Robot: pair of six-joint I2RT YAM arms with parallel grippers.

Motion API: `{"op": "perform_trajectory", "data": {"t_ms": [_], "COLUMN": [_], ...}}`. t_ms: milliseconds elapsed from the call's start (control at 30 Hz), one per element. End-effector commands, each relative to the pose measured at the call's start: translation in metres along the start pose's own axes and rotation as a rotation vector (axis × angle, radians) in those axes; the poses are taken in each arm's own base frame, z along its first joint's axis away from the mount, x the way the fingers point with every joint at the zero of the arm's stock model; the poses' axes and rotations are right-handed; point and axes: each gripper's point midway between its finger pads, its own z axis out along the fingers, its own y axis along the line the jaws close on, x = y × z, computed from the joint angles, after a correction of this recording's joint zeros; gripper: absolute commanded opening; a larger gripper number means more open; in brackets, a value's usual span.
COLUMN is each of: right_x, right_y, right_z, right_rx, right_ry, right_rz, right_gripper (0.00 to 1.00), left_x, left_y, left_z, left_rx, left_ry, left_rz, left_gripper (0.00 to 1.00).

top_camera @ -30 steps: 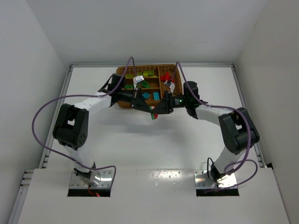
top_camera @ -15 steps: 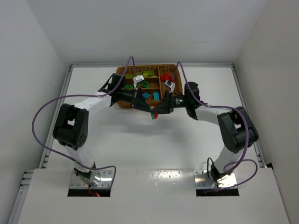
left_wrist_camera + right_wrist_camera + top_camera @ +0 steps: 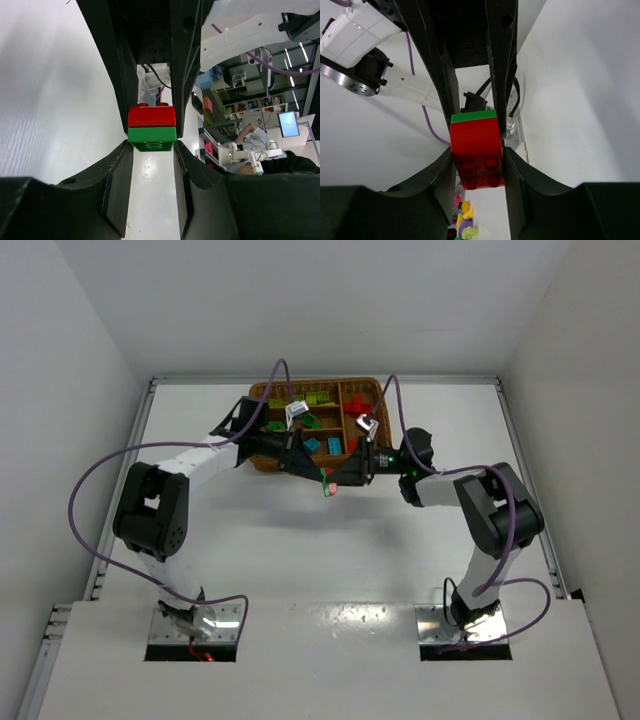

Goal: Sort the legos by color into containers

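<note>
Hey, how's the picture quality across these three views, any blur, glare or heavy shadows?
Top external: even light, soft arm shadows on the table, no glare. Left wrist: green brick and red brick sharp, left gripper nearly black, detail lost. Right wrist: red brick sharp, right gripper equally dark.

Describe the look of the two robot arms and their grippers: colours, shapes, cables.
Both the left arm and right arm have white link shells and rounded black joint housings. A purple cable loops loosely along each. The left gripper and right gripper are matte black, each with two flat tapering fingers.
</note>
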Motion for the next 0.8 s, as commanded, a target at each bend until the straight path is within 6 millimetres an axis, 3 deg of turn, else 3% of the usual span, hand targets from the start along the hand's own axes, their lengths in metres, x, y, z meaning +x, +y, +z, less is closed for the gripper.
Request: {"op": "perform_trajectory", "data": {"t_ms": [0, 133, 200, 233, 267, 333, 667, 767], "right_x": [-0.007, -0.004, -0.004, -0.005, -0.004, -0.003, -0.011, -0.008], "right_y": [0.026, 0.022, 0.019, 0.017, 0.013, 0.008, 0.005, 0.006], "right_z": [0.000, -0.001, -0.001, -0.001, -0.001, -0.001, 0.001, 0.004], "right_rx": [-0.079, -0.070, -0.060, -0.046, -0.033, -0.007, 0.048, 0.043], "right_ry": [-0.026, -0.034, -0.032, -0.040, -0.036, -0.037, -0.034, -0.025], "right_rz": [-0.085, -0.067, -0.059, -0.060, -0.049, -0.043, -0.093, -0.093], "right_gripper": [0.19, 0.03, 0.00, 0.00, 0.00, 0.00, 0.00, 0.00], "left_x": [-0.010, -0.011, -0.012, -0.012, -0.015, -0.017, -0.022, -0.022], "left_y": [-0.015, -0.016, -0.014, -0.015, -0.015, -0.012, -0.008, -0.008], "left_z": [0.000, -0.001, -0.001, -0.001, -0.001, 0.000, 0.000, 0.000], "left_rx": [0.013, 0.012, 0.002, 0.002, -0.006, -0.027, -0.068, -0.068], "left_ry": [-0.009, -0.007, -0.010, -0.010, -0.016, -0.024, -0.043, -0.043], "left_rz": [0.134, 0.126, 0.126, 0.115, 0.124, 0.114, 0.094, 0.094], "left_gripper": [0.00, 0.00, 0.04, 0.16, 0.36, 0.52, 0.53, 0.49]}}
